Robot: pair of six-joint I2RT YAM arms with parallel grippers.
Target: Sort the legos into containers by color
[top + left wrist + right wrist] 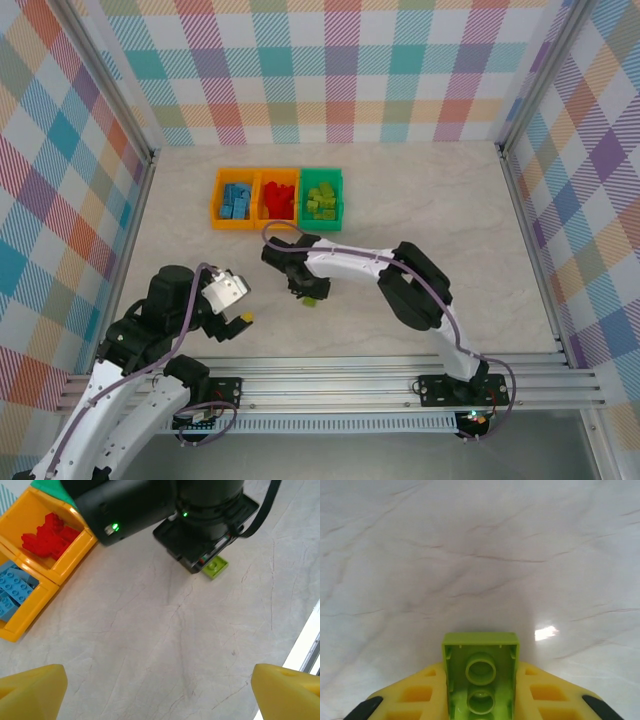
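Observation:
My right gripper is down at the middle of the table, shut on a lime green lego whose hollow underside faces the wrist camera between the yellow fingers. The same lego pokes out under the right gripper in the left wrist view and rests on or just above the tabletop. My left gripper hovers near the front left, open, with nothing between its yellow fingertips. Three containers stand in a row at the back: an orange one with blue legos, an orange one with red legos, a green one with lime legos.
The right arm stretches across the table's middle from its base at the front right. Checked walls enclose the left, back and right. A metal rail runs along the near edge. Bare marbled tabletop lies to the right of the containers.

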